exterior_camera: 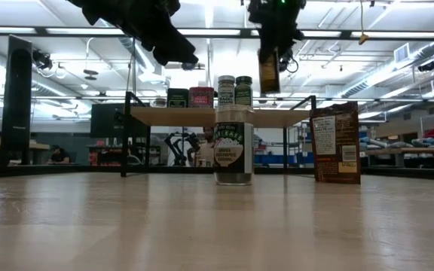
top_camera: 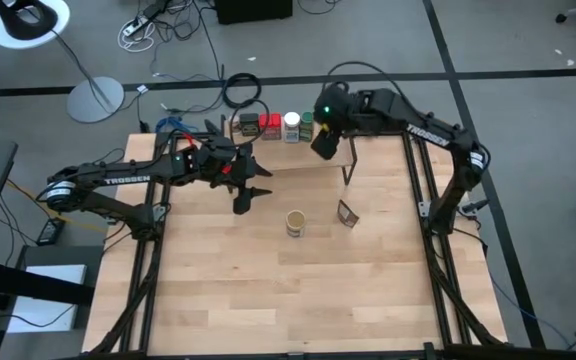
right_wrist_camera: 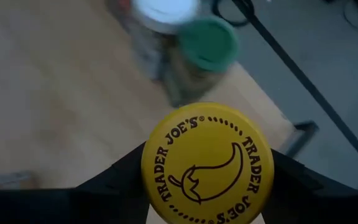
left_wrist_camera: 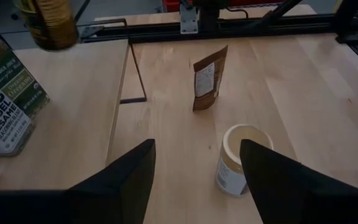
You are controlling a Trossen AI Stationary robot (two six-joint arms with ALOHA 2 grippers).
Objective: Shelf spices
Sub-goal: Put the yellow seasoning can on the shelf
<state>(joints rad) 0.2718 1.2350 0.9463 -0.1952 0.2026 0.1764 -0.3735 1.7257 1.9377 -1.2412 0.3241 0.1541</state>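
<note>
Hanging above the shelf, a yellow-lidded jar is being clamped in the right fingers for placing beside the green-lidded jar, the left fingers waiting released over the surface

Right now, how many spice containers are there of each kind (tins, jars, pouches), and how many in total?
Tins: 2, the dark tin and the red tin on the shelf.
Jars: 4, the white-lidded jar and the green-lidded jar on the shelf, the yellow-lidded jar in the right gripper, and the cream-lidded jar on the table.
Pouches: 1, the brown pouch on the table.
Total: 7
</note>
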